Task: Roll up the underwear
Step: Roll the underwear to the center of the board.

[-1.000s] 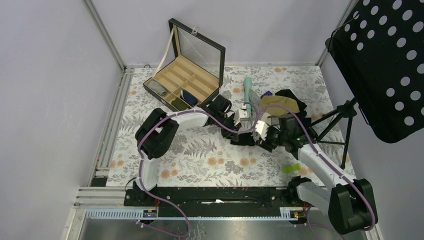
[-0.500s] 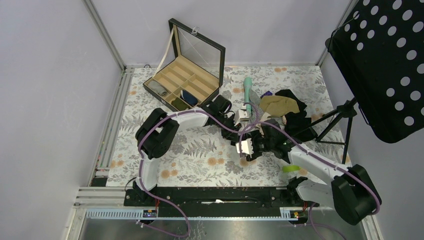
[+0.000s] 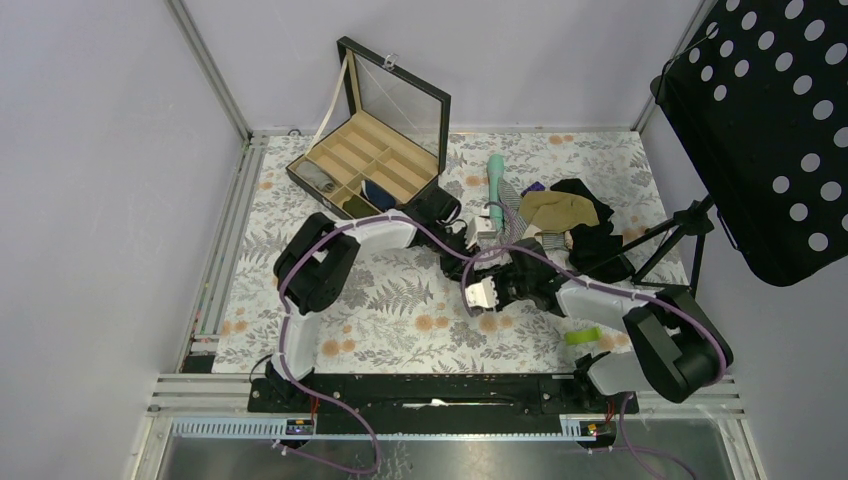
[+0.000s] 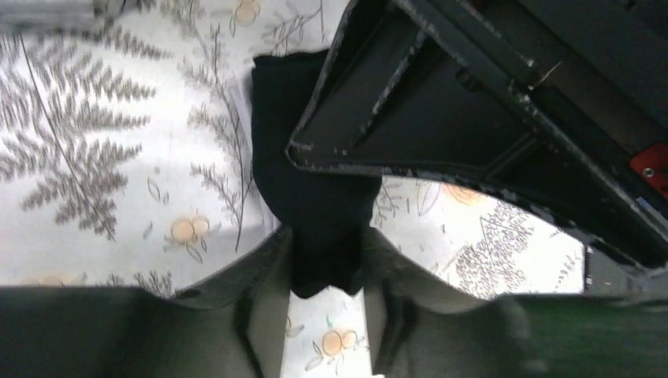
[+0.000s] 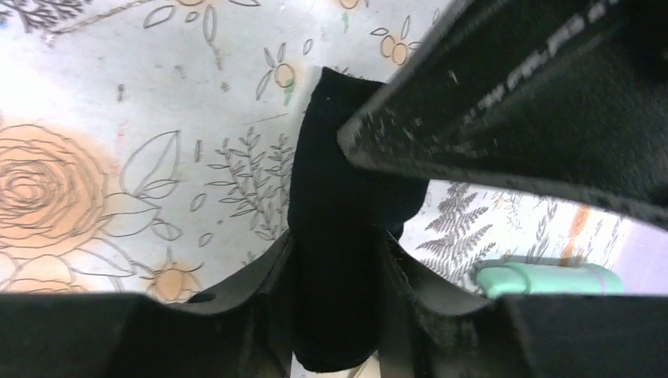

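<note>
The underwear (image 4: 311,181) is a small dark navy cloth lying in a narrow folded strip on the floral mat. In the left wrist view my left gripper (image 4: 327,264) is opening around one end of it. In the right wrist view my right gripper (image 5: 335,299) is shut on the strip (image 5: 339,197) from the other side. Each wrist view shows the other gripper's dark body close above the cloth. In the top view the left gripper (image 3: 463,258) and right gripper (image 3: 478,278) meet at mid-table, and they hide the cloth there.
An open wooden box with compartments (image 3: 370,165) stands at the back left. A mint-green handle (image 3: 496,180), a tan garment (image 3: 555,210) and a black garment (image 3: 590,235) lie behind the grippers. A black perforated stand (image 3: 770,130) stands on the right, and a small green object (image 3: 582,335) lies near the right arm.
My right gripper has swung left, closing in on the left gripper. The left gripper has shifted only slightly.
</note>
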Action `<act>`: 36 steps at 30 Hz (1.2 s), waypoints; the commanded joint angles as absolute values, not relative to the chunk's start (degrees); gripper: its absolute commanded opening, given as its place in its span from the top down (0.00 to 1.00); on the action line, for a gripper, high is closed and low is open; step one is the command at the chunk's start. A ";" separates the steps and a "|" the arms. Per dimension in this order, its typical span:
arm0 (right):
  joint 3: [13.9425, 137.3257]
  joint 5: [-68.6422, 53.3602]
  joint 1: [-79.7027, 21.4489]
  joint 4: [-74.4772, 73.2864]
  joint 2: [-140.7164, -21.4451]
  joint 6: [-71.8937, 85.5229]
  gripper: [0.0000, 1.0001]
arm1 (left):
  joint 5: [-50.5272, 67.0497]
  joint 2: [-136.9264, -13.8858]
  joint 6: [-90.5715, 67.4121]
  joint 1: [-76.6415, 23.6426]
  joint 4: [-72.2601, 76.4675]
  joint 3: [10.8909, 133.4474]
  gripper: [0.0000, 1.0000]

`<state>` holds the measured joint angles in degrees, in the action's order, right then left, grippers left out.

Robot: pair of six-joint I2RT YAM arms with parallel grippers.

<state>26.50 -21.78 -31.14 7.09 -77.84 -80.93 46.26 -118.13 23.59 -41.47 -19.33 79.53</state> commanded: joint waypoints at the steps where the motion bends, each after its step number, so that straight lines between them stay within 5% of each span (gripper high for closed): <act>1: 31.24 -19.73 -31.28 -5.86 -83.15 -80.20 0.67 | 50.37 -114.92 22.90 -34.67 -26.99 78.11 0.57; 8: 48.78 -26.18 -31.17 -27.96 -93.96 -72.93 0.78 | 45.89 -93.79 27.76 -20.90 -30.07 66.95 0.51; 17: 69.32 -36.07 -25.43 -50.28 -113.30 -64.80 0.87 | 26.67 -60.65 41.05 -34.09 -9.25 40.38 0.43; 24: 74.23 -37.47 -22.31 -55.52 -121.36 -63.17 0.87 | 21.15 -71.16 47.81 -46.88 8.24 37.62 0.34; 36: 71.39 -38.27 -19.66 -49.62 -121.39 -58.88 0.85 | 22.04 -93.18 48.71 -49.70 23.40 46.25 0.35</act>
<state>76.18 -47.29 -19.57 -45.10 -116.25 -60.73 22.11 -89.60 46.98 -49.52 14.94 41.69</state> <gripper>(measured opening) 0.376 0.657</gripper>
